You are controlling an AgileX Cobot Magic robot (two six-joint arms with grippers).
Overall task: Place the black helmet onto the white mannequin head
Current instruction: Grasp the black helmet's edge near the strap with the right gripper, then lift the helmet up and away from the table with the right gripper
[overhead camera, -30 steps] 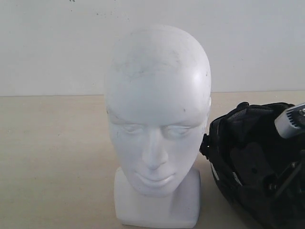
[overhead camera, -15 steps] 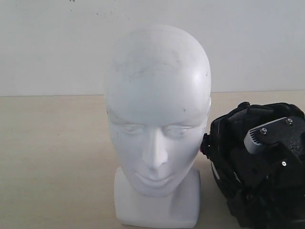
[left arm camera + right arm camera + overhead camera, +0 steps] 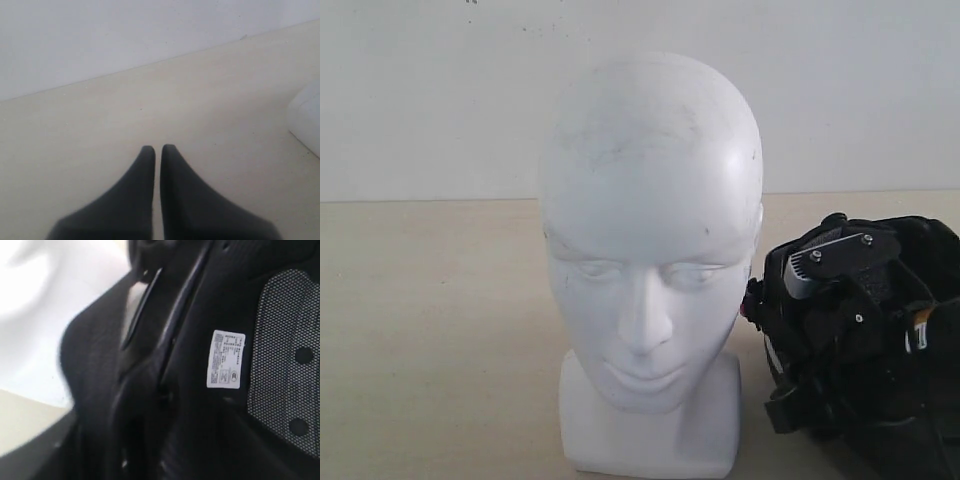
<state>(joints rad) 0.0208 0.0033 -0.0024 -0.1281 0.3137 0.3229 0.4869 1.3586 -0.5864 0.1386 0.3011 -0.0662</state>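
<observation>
While the right gripper sits inside the black helmet, its grip is hidden — left gripper closed

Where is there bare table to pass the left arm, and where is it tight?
The table left of the head is bare back to the wall; the left gripper is over bare surface. Right of the head is crowded: the helmet, with the right arm in it, sits close against it.

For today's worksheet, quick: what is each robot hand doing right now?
Left hand: closed, holding nothing.
Right hand: down in the helmet; cannot be told.
</observation>
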